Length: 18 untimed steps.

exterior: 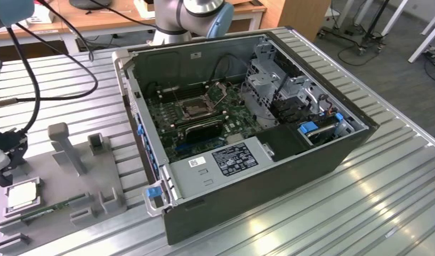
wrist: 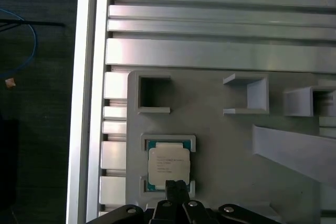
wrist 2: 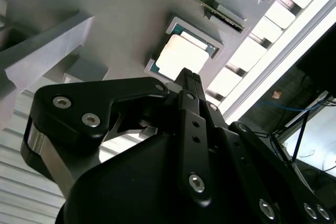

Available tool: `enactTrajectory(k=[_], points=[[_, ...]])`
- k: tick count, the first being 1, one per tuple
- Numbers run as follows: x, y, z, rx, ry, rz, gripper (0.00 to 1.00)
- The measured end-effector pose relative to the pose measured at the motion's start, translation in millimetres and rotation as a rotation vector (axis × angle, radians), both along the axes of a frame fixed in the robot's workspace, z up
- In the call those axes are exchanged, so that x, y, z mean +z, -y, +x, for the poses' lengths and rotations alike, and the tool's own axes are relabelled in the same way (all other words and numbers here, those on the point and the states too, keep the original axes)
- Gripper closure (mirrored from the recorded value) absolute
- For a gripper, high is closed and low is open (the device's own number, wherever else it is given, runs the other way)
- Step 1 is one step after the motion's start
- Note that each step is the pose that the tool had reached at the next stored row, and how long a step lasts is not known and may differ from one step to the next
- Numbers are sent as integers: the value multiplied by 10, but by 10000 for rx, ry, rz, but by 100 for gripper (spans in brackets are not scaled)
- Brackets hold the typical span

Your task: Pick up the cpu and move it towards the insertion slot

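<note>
A: Where is the cpu (exterior: pixel 22 196) sitting?
B: Lower left of the exterior view, lying flat, pale face up, in a square recess (wrist: pixel 169 140) of the grey plastic holder (exterior: pixel 57 184). In both wrist views its green border shows inside the recess walls.
A: And the jaws?
B: Just over it, at the far left edge of the exterior view. In the first wrist view the fingertips (wrist: pixel 171 185) look pressed together with nothing between them, and they overlap one edge of the cpu. Whether they touch it I cannot tell; they may just hang above it.
A: What else is on that holder?
B: A long green memory stick (exterior: pixel 53 208) just beside the cpu, toward the lower edge of the exterior view, and several upright grey posts (exterior: pixel 61 144) and square pockets (wrist: pixel 152 93).
A: Where is the insertion slot (exterior: pixel 196 109)?
B: Centre of the exterior view, a little above the middle, on the green motherboard (exterior: pixel 164 120) inside the open computer case (exterior: pixel 303 170). Silvery frame, dark centre. It is well apart from the cpu, with the case's wall between them.
A: What carries all this?
B: A ribbed metal bench (exterior: pixel 360 213); holder and case both stand on it, the holder on the exterior view's left of the case. The arm (exterior: pixel 192 13) rises behind the case at the top of the frame, and black cables (exterior: pixel 32 74) hang across the upper left.
</note>
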<state>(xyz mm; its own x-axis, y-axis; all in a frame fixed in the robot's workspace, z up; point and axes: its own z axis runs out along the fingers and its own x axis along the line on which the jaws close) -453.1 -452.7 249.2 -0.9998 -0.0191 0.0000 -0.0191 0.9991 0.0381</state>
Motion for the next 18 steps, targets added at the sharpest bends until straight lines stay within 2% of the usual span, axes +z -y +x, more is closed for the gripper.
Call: enactTrajectory(k=[9,18], points=[[-101,0,-15,0,2,1,89],[-163,0,-15,0,2,1,89]])
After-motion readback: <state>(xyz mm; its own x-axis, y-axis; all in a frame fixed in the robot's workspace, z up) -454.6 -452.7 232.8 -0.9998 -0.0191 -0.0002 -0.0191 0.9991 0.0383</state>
